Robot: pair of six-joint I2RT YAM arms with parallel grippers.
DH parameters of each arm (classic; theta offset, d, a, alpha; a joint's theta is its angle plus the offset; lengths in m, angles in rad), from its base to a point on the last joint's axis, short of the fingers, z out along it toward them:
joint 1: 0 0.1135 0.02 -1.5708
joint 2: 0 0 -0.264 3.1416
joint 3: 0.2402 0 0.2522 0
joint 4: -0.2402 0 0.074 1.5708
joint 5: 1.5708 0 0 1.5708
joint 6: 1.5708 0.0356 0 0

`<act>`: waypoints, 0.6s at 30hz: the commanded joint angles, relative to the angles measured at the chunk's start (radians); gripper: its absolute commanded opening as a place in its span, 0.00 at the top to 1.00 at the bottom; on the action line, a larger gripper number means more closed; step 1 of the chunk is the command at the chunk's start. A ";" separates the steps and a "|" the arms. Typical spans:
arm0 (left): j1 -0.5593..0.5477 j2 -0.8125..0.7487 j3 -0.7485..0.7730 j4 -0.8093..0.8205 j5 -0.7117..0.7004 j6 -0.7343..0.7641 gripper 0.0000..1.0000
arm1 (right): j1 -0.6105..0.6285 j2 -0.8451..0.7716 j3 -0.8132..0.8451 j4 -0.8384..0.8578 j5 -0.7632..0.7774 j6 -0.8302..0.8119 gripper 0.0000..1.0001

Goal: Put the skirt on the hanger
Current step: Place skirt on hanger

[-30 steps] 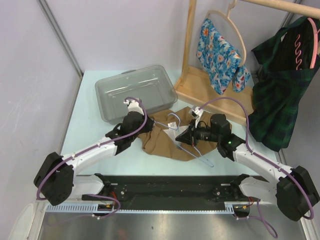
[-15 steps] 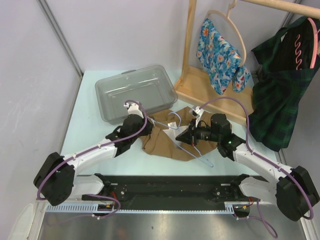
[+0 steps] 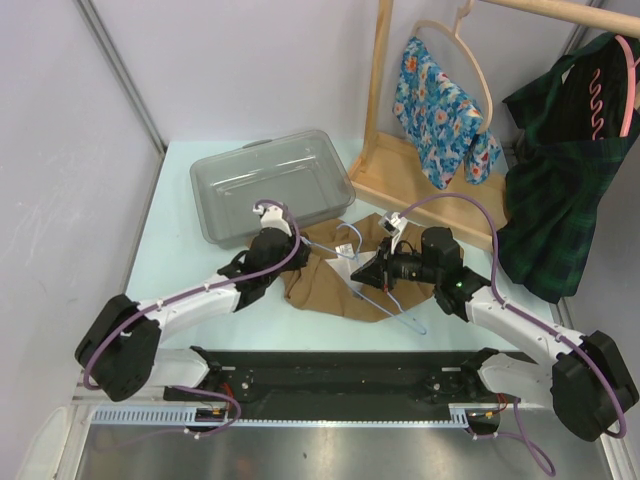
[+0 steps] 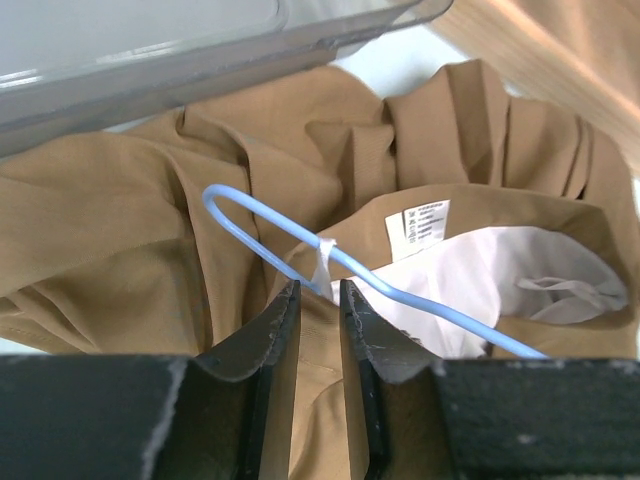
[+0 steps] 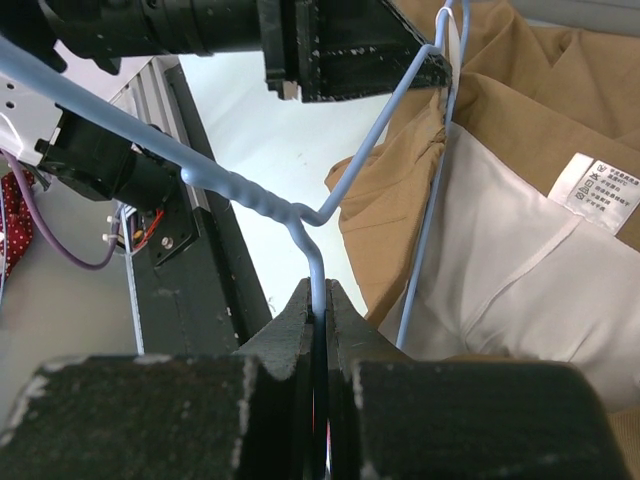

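Observation:
The tan skirt (image 3: 325, 285) lies crumpled on the table between my arms, its white lining and label showing (image 4: 470, 280) (image 5: 500, 250). A light-blue wire hanger (image 3: 392, 303) lies across it, and one bent end runs through the skirt's white hanging loop. My right gripper (image 3: 362, 272) is shut on the hanger's neck (image 5: 316, 265), just below the twist. My left gripper (image 3: 298, 252) is held above the skirt's left part. Its jaws stand a narrow gap apart (image 4: 320, 292), tan cloth shows through the gap, and the hanger's wire crosses just past the fingertips.
A grey plastic bin (image 3: 270, 180) (image 4: 200, 60) stands just behind the skirt, its rim close above my left gripper. A wooden rack (image 3: 380, 110) stands at the back right, holding a floral garment (image 3: 435, 110) and a dark green plaid garment (image 3: 555, 190).
My left gripper has moved slightly lower, and its jaws have parted a little. The right gripper and hanger have not moved.

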 commanded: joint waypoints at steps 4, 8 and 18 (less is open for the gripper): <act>0.010 0.039 0.025 0.054 -0.010 0.031 0.75 | -0.002 -0.011 0.049 0.059 -0.017 0.015 1.00; 0.010 0.048 0.055 0.048 -0.016 0.055 0.78 | -0.002 -0.006 0.049 0.059 -0.023 0.018 1.00; 0.009 0.017 0.045 0.077 0.051 0.158 1.00 | -0.002 0.029 0.057 0.059 -0.024 0.017 1.00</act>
